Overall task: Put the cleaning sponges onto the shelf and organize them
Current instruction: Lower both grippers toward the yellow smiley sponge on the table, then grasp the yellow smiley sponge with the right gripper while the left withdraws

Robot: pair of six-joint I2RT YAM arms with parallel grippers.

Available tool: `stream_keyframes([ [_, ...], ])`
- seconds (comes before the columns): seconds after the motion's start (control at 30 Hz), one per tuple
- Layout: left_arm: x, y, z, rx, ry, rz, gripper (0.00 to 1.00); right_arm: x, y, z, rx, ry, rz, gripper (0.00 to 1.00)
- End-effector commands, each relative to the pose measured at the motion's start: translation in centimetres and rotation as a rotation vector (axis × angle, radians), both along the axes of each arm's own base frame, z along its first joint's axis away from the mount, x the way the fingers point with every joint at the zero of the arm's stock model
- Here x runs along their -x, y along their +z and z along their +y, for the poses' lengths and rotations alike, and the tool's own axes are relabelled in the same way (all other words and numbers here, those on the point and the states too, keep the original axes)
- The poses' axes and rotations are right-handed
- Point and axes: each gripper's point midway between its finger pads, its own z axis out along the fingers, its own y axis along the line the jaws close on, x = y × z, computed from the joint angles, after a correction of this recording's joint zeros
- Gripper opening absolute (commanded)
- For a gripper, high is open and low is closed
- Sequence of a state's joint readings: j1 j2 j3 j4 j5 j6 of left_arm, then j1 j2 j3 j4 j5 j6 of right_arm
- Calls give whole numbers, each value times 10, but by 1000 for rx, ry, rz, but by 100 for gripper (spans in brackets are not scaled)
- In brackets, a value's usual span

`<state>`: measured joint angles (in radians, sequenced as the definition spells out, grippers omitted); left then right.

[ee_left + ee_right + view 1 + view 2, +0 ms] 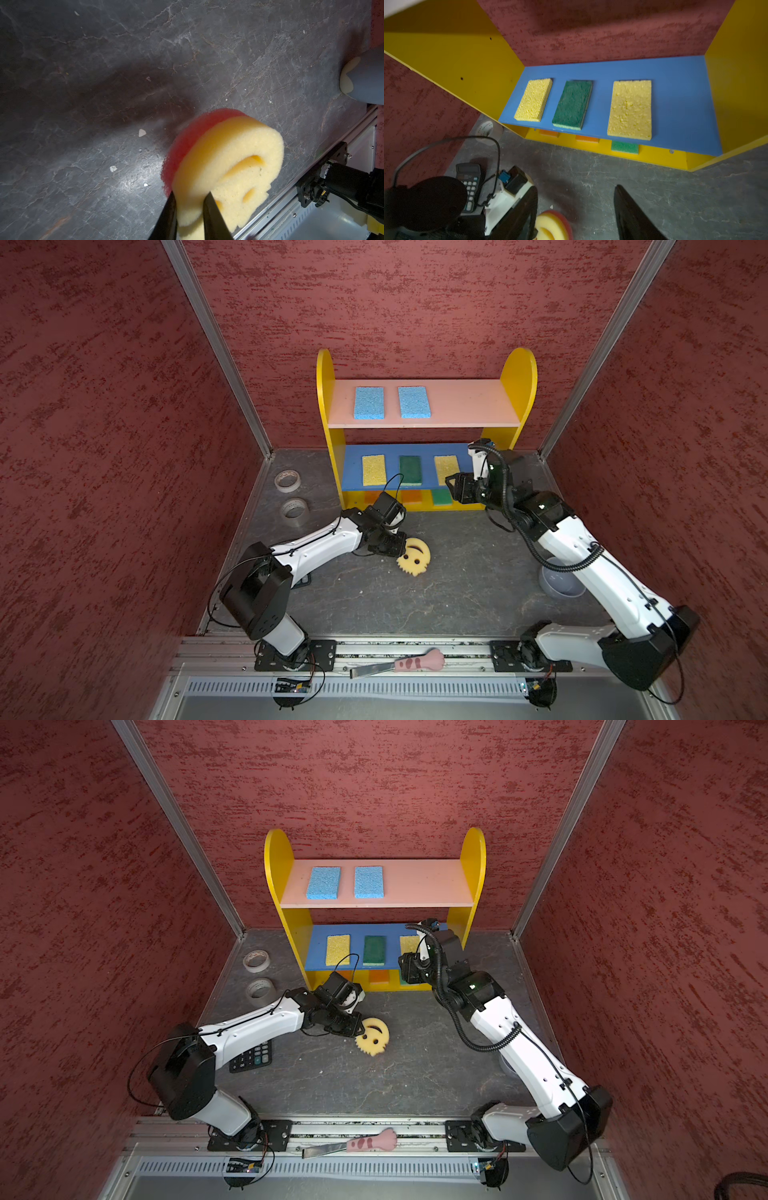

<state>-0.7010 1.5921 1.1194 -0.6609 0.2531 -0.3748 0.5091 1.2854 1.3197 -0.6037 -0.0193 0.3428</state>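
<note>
The shelf (pixel 519 373) holds two blue sponges (pixel 369 403) on top, and a green sponge (pixel 572 104) between two yellow sponges (pixel 533 99) in the middle. Before it the left gripper (pixel 190 199) pinches the smiley sponge (pixel 228 158), yellow with red back; the right gripper (pixel 575 187) is spread, empty.

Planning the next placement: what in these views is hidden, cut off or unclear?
- Bottom-board sponges: both top views, blue board hides all but front edges.
- Grey bowl: top view, right arm covers most.
- Calculator: top view, left arm overlaps it.
- Smiley sponge: left wrist view, frame edge cuts its lower part; left pincer grips it.
</note>
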Motion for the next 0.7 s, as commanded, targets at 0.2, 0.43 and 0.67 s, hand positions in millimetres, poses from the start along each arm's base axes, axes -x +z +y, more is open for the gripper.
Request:
stream_keyframes([
  [0.2,-13,-13,16,-36,97,43,71,27,-96,16,-59,56,269,65],
  [0.43,-26,17,38,-5,189,-49,74,58,-155,44,-34,140,431,68],
  [0.67,-36,69,78,121,351,-194,73,73,-197,94,-13,236,512,70],
])
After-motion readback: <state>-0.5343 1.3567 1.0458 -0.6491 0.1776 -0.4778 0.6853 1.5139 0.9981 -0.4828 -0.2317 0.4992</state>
